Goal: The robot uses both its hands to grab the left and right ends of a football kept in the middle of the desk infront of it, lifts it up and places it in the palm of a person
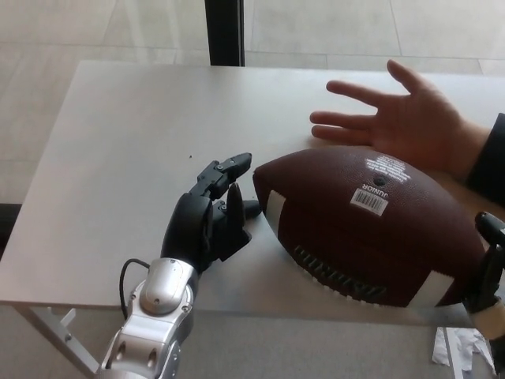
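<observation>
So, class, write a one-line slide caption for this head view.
Robot's left hand and right hand flank a brown football on the desk; a person's open palm waits behind.

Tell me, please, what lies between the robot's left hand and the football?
Nothing: in the head view only a narrow bare strip of the desk separates the left hand from the football's left end.

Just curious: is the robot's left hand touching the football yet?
Cannot tell. In the head view the left hand has fingertips right at the football's left end, but no clear gap or contact shows.
</observation>
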Available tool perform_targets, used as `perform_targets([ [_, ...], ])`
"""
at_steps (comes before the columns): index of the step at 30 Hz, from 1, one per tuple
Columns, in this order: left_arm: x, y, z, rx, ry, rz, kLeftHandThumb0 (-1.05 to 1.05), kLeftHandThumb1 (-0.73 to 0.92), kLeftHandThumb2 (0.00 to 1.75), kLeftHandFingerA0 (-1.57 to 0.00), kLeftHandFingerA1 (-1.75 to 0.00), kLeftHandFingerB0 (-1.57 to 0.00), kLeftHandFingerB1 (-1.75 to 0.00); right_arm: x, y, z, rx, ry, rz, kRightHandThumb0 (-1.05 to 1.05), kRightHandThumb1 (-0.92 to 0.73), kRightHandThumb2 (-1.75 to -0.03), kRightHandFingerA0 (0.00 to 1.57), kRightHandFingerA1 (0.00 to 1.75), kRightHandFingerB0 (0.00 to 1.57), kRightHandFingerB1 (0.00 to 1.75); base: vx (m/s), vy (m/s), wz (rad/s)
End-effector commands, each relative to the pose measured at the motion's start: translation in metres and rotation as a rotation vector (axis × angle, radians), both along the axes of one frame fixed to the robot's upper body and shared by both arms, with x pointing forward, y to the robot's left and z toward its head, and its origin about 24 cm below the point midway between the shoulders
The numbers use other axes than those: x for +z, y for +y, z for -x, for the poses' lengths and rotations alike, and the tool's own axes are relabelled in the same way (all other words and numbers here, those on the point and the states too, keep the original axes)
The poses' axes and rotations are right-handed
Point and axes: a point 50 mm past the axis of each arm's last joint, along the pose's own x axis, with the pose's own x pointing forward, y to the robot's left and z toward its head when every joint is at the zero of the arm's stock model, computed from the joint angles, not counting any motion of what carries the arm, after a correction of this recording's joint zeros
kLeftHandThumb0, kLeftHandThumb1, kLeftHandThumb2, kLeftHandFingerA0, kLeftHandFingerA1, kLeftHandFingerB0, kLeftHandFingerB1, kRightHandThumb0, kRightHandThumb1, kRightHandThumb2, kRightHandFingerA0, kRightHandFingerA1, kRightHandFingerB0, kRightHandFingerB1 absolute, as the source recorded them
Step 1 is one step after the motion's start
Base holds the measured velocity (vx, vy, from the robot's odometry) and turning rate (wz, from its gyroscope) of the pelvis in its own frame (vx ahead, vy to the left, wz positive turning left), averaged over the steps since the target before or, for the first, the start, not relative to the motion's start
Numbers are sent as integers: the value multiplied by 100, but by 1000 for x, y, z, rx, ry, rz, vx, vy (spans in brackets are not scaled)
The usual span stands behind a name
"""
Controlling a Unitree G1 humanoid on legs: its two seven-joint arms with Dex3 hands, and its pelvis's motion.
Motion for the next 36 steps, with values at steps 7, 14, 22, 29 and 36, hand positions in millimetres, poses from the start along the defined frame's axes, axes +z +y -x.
perform_targets([
  [7, -7, 5, -6, -3, 77, -68, -95, 92, 97, -35, -63, -13, -38, 8, -9, -7, -22, -48, 23, -86, -74, -116, 55, 65, 36, 48, 0, 0, 0],
  [14, 9, -7, -20, 16, 73, -35, -83, 92, 128, -37, -64, -7, -39, 6, -3, -9, -21, -44, 9, -90, -92, -69, 64, 61, 46, 35, 0, 0, 0],
  [22, 24, -44, -27, -31, 35, 61, -93, 92, 96, -40, -68, -15, -40, -2, 5, -6, -9, -14, -21, -95, -73, -93, 60, 66, 43, 45, 0, 0, 0],
  [29, 14, -63, -19, -96, 71, 72, -87, 88, 126, -39, -73, -12, -42, -1, 6, -9, -4, -16, -16, -99, -75, -92, 61, 65, 43, 44, 0, 0, 0],
  [36, 4, -73, -5, -107, 118, 128, -87, 92, 133, -38, -75, -5, -35, 4, 0, -13, -26, -24, -4, -89, -92, -69, 63, 57, 47, 36, 0, 0, 0],
])
